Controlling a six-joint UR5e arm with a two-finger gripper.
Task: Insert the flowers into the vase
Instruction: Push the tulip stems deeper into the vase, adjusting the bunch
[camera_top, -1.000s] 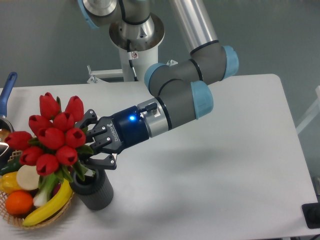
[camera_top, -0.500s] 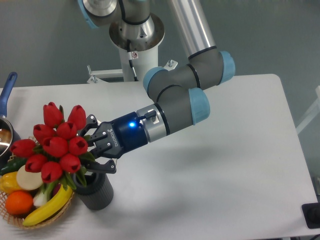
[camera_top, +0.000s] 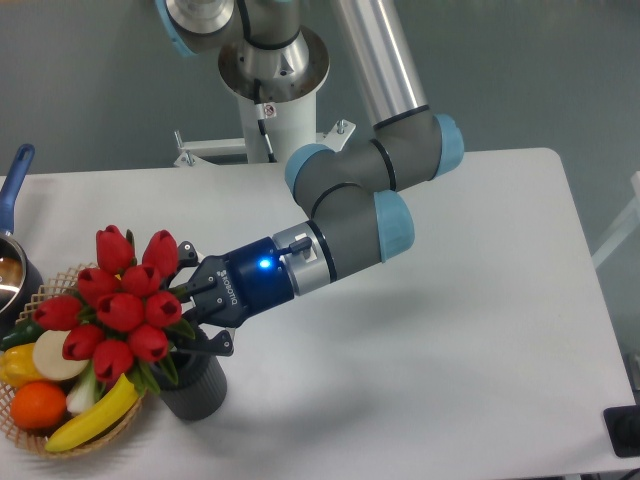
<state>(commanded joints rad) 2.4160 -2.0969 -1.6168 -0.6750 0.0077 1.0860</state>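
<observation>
The flowers (camera_top: 122, 308), a tight bunch of red tulips with green leaves, lean to the left above the vase (camera_top: 197, 388). The vase is a small dark ribbed cylinder near the table's front left. The green stems run down to its mouth, and how deep they reach is hidden by leaves and fingers. My gripper (camera_top: 196, 305) comes in from the right and is shut on the flowers at the stems, just above the vase's rim. One finger (camera_top: 185, 252) shows above the stems and one below.
A wicker basket (camera_top: 20, 436) with a banana (camera_top: 92, 414), an orange (camera_top: 38, 404) and vegetables touches the vase's left side. A blue-handled pot (camera_top: 12, 190) sits at the left edge. The robot's base (camera_top: 270, 95) stands at the back. A black object (camera_top: 622, 432) lies at the front right corner.
My gripper has carried the flowers down and a little to the right. The blooms now sit lower over the basket and the stems are closer into the vase's mouth.
</observation>
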